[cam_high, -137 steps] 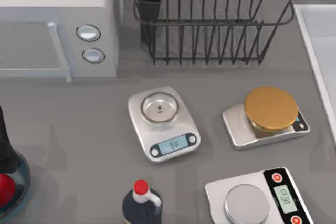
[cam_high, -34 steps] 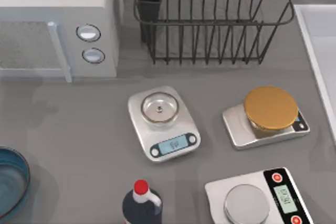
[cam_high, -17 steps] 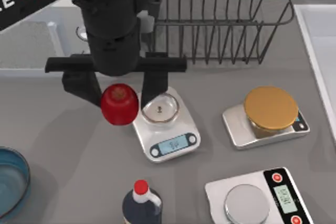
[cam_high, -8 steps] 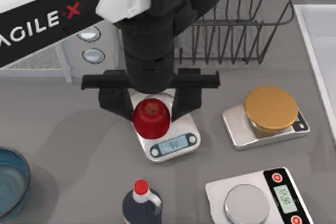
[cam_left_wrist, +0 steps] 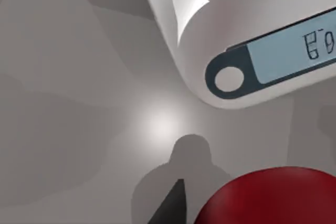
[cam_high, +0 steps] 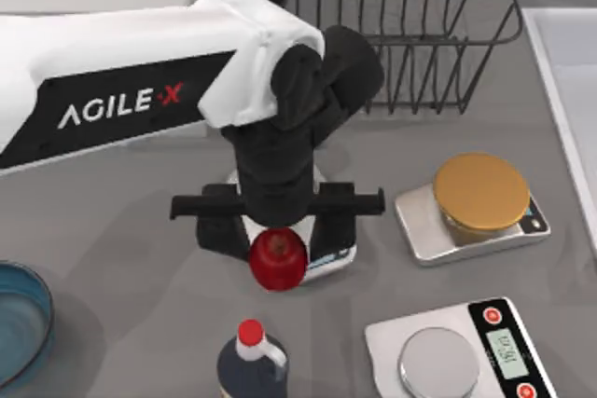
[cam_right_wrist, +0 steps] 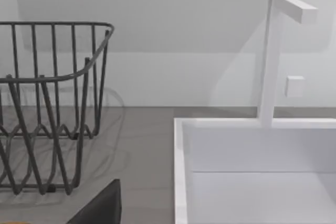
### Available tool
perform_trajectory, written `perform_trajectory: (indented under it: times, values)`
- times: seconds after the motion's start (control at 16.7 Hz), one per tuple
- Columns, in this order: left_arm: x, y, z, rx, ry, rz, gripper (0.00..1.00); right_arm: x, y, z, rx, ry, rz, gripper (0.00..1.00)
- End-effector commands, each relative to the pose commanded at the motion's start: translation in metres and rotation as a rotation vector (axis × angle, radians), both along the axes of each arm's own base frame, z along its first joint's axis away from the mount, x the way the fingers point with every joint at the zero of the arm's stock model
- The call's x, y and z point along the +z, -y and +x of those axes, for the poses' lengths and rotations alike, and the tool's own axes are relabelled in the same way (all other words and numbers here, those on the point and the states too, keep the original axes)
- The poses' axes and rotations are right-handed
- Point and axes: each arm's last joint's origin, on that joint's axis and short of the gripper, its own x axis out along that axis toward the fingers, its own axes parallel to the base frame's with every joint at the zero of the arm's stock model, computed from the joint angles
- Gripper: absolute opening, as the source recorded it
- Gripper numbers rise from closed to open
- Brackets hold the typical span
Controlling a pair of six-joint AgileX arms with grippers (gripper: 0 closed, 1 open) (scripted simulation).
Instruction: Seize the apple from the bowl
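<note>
The left end effector (cam_high: 277, 227) now hangs over the near edge of the small silver scale (cam_high: 328, 258) at the middle of the bench (cam_high: 131, 258), its two dark fingers closed against the sides of the apple (cam_high: 278, 259). Half a second ago the same grip sat higher and farther back, over the scale's round platter; a second ago it was off to the scale's left. So the arm has carried the fruit across and is coming down at the scale's front. The bowl (cam_high: 20, 323) lies well apart at the top view's left edge, and what can be seen of it is empty, so the seizing itself looks done: the apple is out and held clear of the bowl.

The apple is nearly round, with no real long axis; its dark dimple faces up toward the overhead camera, so its stem line runs roughly vertical, squarely between the fingers. In the left wrist view the red curve of the apple (cam_left_wrist: 273, 198) hangs above the grey bench beside the scale's display corner, though whether it touches anything below is hard to say. The dark bottle (cam_high: 250, 363) stands just in front. The right end effector (cam_right_wrist: 100, 205) is parked off by the white sink (cam_right_wrist: 181, 182).
</note>
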Motion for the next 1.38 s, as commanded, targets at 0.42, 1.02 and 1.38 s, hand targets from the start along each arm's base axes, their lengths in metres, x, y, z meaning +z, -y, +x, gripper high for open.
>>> perform_trajectory:
  times: [0.42, 1.02, 1.38]
  values:
    - [-0.026, -0.002, -0.004, 0.0, -0.01, 0.01, 0.0, 0.0, 0.0, 0.0, 0.0, 0.0, 0.0, 1.0]
    - [-0.026, -0.002, -0.004, 0.0, -0.01, 0.01, 0.75, 0.0, 0.0, 0.0, 0.0, 0.0, 0.0, 1.0]
    - [-0.026, -0.002, -0.004, 0.0, -0.01, 0.01, 1.0, 0.0, 0.0, 0.0, 0.0, 0.0, 0.0, 1.0]
